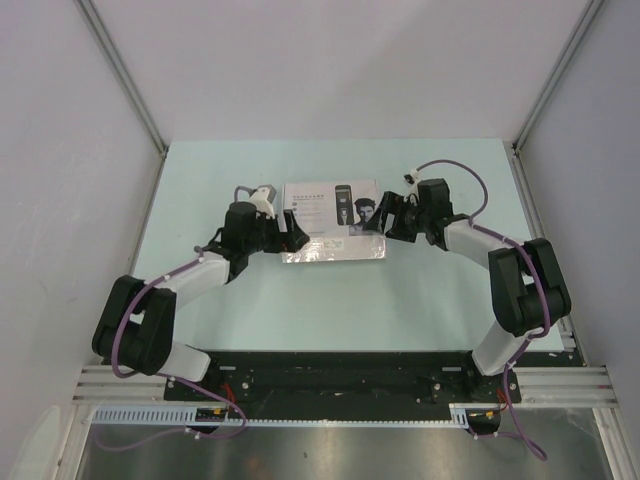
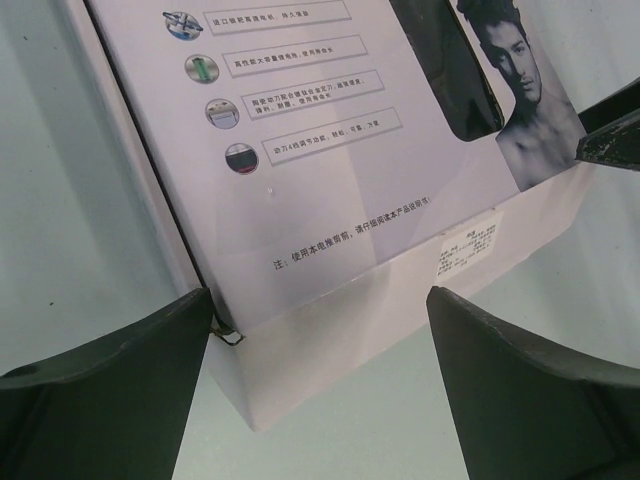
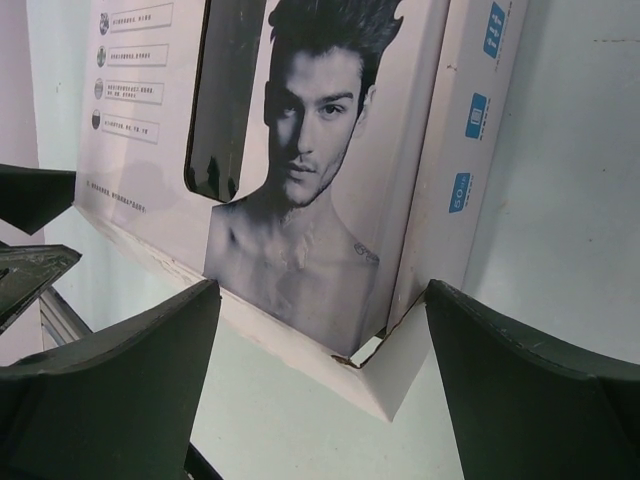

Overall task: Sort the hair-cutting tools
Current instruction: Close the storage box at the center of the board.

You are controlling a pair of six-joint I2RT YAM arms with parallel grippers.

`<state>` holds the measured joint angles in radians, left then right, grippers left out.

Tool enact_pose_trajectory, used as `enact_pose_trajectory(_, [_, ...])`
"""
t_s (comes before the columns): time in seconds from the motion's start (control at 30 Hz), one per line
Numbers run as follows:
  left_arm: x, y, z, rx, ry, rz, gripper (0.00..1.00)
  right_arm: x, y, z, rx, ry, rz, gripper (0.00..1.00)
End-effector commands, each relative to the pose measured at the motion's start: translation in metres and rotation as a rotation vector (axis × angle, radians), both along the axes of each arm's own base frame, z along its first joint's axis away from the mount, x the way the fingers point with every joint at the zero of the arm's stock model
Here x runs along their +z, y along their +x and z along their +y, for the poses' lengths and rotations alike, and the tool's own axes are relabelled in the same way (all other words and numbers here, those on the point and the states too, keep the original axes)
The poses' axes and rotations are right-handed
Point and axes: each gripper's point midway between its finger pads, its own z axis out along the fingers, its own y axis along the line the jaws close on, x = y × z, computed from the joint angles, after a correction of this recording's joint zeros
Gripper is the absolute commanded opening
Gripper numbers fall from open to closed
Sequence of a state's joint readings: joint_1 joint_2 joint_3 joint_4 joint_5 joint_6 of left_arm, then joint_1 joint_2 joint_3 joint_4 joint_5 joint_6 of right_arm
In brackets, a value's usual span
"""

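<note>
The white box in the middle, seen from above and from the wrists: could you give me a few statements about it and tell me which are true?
1. The white box lies on the table with its printed side up. True.
2. The left pincer is clamped shut on the box. False: its fingers stand wide apart, on either side of a box corner.
3. A man's portrait is printed at the end of the box near the right pincer. True.
4. Both pincers are at the same end of the box. False: there is one at each end.
5. Loose combs and a cable lie scattered on the table. False: only the box shows there.
</note>
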<state>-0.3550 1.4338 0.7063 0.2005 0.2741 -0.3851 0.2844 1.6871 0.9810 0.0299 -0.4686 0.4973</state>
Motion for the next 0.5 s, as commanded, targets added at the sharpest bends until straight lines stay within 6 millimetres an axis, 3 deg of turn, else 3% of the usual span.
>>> enact_pose_trajectory(0.0, [0.026,0.003,-0.014,-0.052,-0.058,-0.047,0.9,0.028,0.008,0.018,0.023,0.042,-0.036,0.87])
enact_pose_trajectory(0.3, [0.046,0.004,-0.014,-0.046,-0.047,-0.016,0.79,0.041,0.009,0.019,-0.045,0.05,0.102,0.7])
enact_pose_trajectory(0.47, [0.051,0.005,-0.017,-0.056,-0.066,-0.015,0.72,0.047,0.009,0.021,-0.053,0.109,0.144,0.67])
